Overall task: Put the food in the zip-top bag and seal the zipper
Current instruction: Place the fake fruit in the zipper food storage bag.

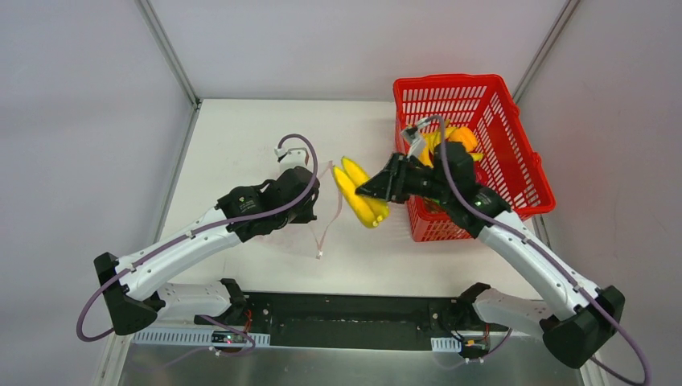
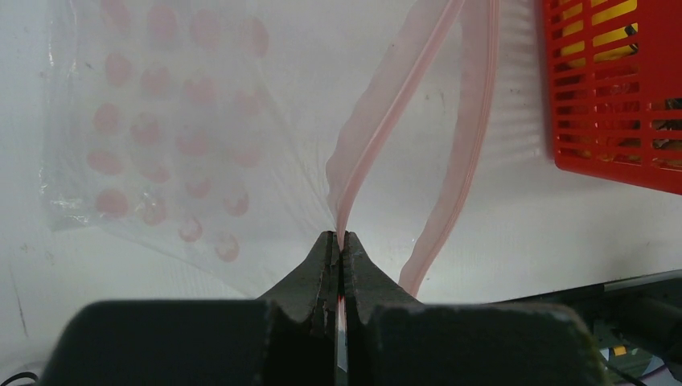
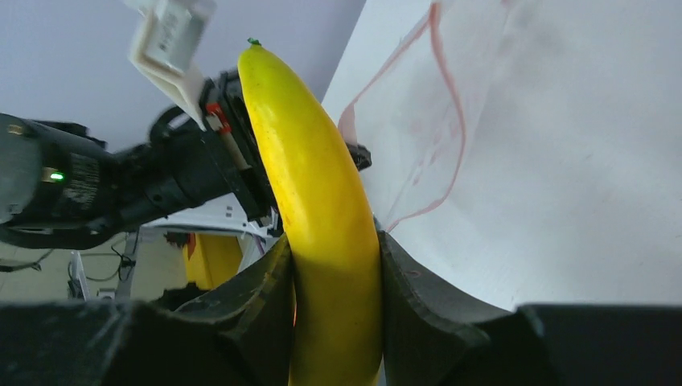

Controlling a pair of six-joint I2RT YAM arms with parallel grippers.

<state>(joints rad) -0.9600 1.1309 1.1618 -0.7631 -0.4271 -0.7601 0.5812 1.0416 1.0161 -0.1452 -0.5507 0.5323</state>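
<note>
- Bag [image 2: 161, 121], clear with pink dots, rests on the table [image 1: 233, 145], left of the red basket [image 1: 490, 104].
- Zipper [image 2: 474, 145]: its two pink strips stand apart, so the bag's mouth gapes toward the basket.
- Left gripper [image 2: 339, 241] is pinched tight on one zipper strip, holding that lip up while the other strip curves away beside it.
- Right gripper [image 3: 334, 265] is clamped around the bananas [image 1: 359, 193], a yellow bunch held between the basket and the bag's mouth, near the left gripper.
- More food [image 1: 454, 138], yellow and orange, sits in the basket behind the right arm.
</note>
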